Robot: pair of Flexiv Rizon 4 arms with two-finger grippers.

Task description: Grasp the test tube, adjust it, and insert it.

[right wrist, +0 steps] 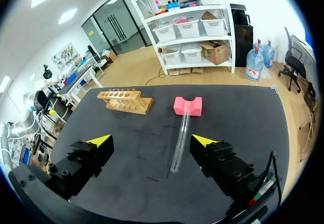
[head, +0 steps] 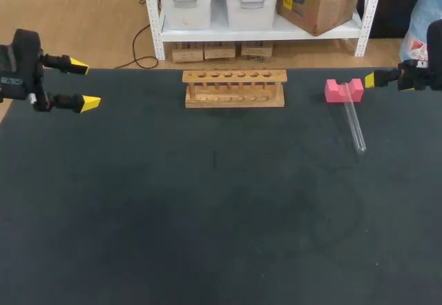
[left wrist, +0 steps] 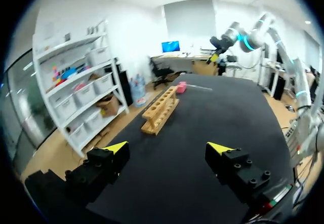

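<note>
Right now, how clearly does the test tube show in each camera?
Head view: the test tube is faint, pale glints against the dark table. Right wrist view: clearest, bright edges. Left wrist view: a thin streak beside the pink block.

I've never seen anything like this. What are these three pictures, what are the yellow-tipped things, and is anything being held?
This is a robot with two arms at a black table. Each arm ends in a pincer with two yellow-tipped fingers. The flat picture looks down from above and behind the robot. The two round ones come from cameras on the wrists, one looking out past the left pincer, the other past the right pincer. On the table are a wooden rack with holes, a pink block, and a glass tube with one end propped on the block. Both pincers are open and hold nothing.
</note>
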